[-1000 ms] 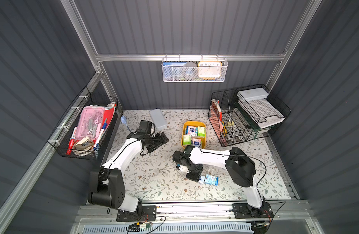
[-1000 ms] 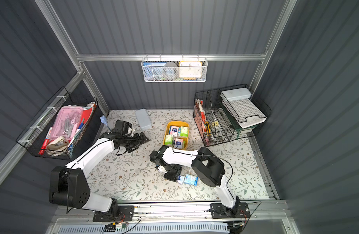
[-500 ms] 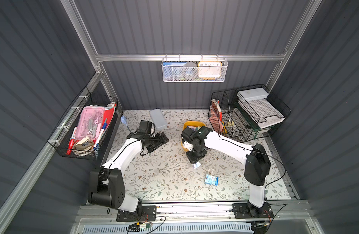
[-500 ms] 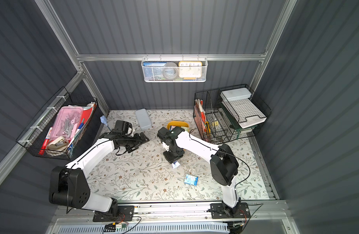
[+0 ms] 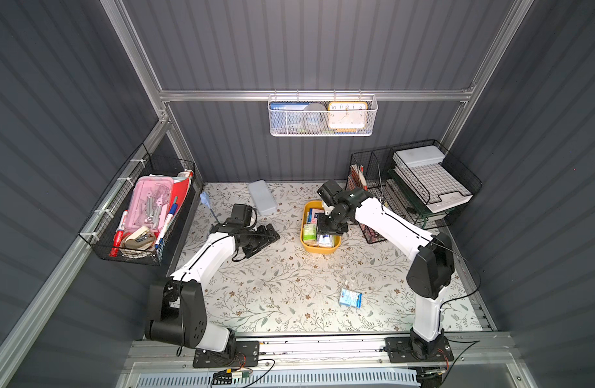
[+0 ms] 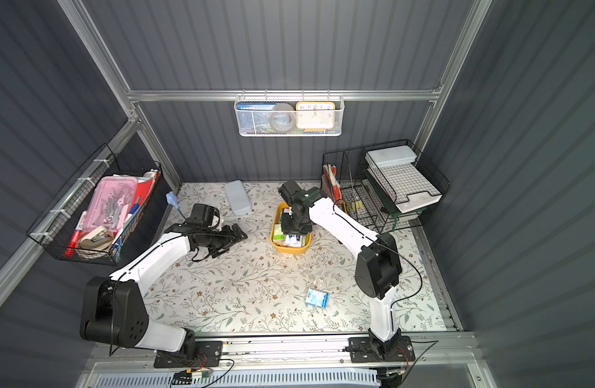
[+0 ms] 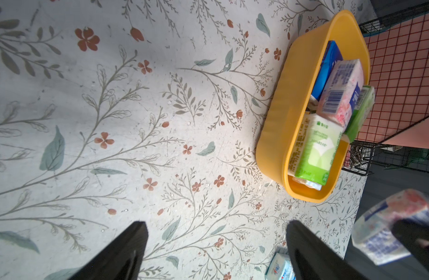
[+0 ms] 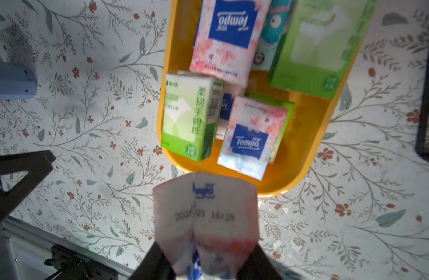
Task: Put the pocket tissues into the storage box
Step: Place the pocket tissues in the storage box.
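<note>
The yellow-orange storage box (image 5: 321,250) (image 6: 289,249) stands at the back middle of the floral table. It holds several pocket tissues in green, pink-white and dark blue (image 8: 189,121) (image 7: 315,148). My right gripper (image 5: 329,231) (image 8: 206,264) hangs over the box's near end, shut on a pink-white Tempo packet (image 8: 206,218) (image 7: 388,230). A light blue packet (image 5: 350,298) (image 6: 316,298) (image 7: 280,266) lies alone on the table near the front right. My left gripper (image 5: 269,235) (image 7: 215,228) rests low, left of the box, open and empty.
A grey flat case (image 5: 262,201) lies at the back, left of the box. A black wire organizer (image 5: 407,188) stands close to the box's right. A wire basket of stationery (image 5: 141,215) hangs on the left wall and a white mesh basket (image 5: 323,116) on the back wall.
My right arm has swung back from the table's front middle to above the box, carrying the pink-white packet. The left arm and the light blue packet have stayed put.
</note>
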Robot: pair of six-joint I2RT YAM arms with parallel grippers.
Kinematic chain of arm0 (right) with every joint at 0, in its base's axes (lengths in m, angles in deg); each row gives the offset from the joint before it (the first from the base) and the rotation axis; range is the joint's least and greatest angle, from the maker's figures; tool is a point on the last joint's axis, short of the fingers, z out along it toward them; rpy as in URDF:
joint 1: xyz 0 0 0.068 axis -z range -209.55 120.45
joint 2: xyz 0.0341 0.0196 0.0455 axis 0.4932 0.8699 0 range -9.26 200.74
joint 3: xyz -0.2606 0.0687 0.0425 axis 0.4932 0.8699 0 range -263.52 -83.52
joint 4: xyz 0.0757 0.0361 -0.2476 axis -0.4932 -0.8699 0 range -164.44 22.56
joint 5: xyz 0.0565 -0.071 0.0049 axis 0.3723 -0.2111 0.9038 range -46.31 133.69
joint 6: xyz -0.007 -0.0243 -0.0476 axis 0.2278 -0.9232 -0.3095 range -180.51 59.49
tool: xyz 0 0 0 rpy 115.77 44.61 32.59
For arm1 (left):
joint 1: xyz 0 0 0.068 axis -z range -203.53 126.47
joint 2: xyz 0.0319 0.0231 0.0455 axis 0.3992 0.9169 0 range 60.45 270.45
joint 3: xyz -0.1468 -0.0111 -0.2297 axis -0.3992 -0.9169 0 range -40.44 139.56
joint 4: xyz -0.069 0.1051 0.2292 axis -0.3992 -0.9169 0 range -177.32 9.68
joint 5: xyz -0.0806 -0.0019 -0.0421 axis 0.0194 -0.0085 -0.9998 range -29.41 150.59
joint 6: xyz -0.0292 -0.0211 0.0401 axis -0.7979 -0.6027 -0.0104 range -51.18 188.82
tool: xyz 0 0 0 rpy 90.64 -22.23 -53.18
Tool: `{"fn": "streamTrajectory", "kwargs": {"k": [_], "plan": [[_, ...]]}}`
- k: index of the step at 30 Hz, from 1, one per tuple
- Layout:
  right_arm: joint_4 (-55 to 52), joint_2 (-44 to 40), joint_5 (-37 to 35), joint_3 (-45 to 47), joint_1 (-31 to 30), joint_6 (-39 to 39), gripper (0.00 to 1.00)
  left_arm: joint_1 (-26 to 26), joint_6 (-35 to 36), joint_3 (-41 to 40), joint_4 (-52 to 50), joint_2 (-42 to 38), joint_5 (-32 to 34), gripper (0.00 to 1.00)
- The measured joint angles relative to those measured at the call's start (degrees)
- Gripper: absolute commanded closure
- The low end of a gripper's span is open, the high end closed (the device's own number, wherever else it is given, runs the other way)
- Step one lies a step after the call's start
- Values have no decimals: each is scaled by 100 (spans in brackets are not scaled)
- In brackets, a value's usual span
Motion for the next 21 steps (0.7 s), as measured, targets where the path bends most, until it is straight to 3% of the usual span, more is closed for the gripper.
{"fn": "streamTrajectory", "kwargs": {"k": [2, 21], "plan": [[50, 168, -76, -66, 46, 44, 61, -2, 7, -48, 15, -59, -33, 1], [138, 931, -177, -463, 243, 39, 57, -2, 4, -177, 164, -243, -214, 1]]}}
